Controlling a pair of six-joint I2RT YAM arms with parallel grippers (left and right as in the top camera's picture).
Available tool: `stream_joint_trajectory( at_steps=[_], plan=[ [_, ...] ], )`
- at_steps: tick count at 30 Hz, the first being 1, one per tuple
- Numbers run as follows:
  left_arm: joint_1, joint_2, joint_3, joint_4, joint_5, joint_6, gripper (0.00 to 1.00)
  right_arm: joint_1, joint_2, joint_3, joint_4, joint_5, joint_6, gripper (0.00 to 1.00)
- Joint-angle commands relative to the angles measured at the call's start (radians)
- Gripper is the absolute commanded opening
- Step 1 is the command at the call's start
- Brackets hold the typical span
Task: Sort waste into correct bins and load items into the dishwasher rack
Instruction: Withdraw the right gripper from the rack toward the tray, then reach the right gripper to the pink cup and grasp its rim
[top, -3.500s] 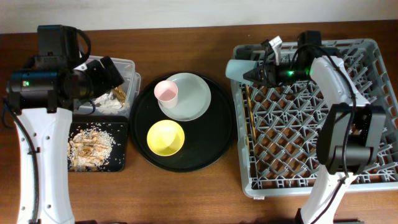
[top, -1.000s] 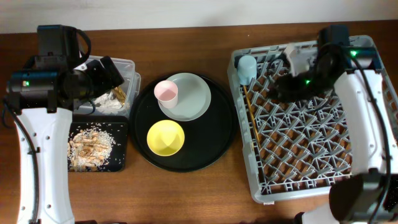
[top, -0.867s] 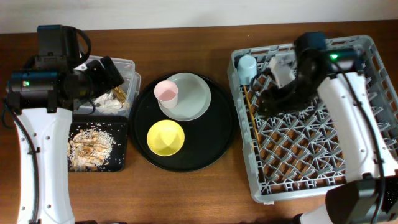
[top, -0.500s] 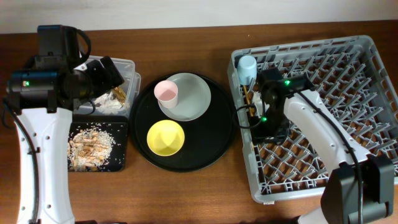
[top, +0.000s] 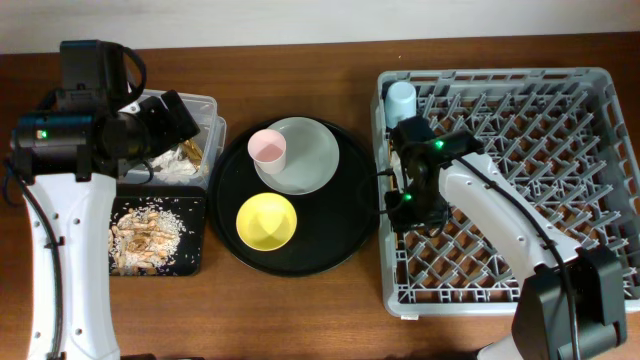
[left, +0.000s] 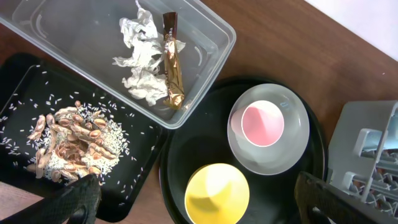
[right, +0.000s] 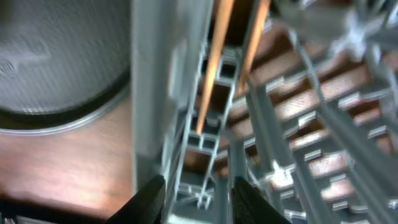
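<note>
The grey dishwasher rack (top: 560, 200) stands at the right with the light-blue cup (top: 401, 100) in its far left corner. My right gripper (top: 404, 206) straddles the rack's left wall (right: 186, 155), one finger outside and one inside, shut on it. The chopsticks (right: 214, 68) lie in the rack just ahead of the fingers. The pink cup (top: 267, 148) sits on the grey-green plate (top: 312, 155), and the yellow bowl (top: 266, 221) is nearby. My left gripper (left: 199, 202) is wide open and empty, high above the table.
The large round black tray (top: 345, 235) holds the plate and bowl. The clear box (top: 205, 108) holds white paper (left: 140, 68) and the gold-brown wrapper (left: 172, 62). The shallow black tray (top: 190, 258) holds the food scraps (top: 145, 232).
My right gripper left the light-blue cup in the rack's corner and moved down to the rack's left wall. The rack swung askew, then back square. The left arm has not moved.
</note>
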Motion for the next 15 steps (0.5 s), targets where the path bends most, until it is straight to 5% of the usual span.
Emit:
stream_joint_trajectory(
  at_steps=[1, 6, 9, 15],
  plan=[
    [0.002, -0.008, 0.005, 0.002, 0.004, 0.016, 0.99, 0.017, -0.010, 0.109, -0.065, 0.026, 0.010, 0.37],
    [0.002, -0.008, 0.005, 0.002, 0.004, 0.016, 0.99, 0.018, -0.010, 0.326, -0.101, -0.085, 0.009, 0.39],
    [0.002, -0.008, 0.005, 0.002, 0.004, 0.016, 0.99, 0.055, -0.008, 0.344, 0.131, -0.400, -0.080, 0.41],
    [0.002, -0.008, 0.005, 0.002, 0.004, 0.016, 0.99, 0.191, 0.092, 0.339, 0.412, -0.251, -0.082, 0.59]
  ],
)
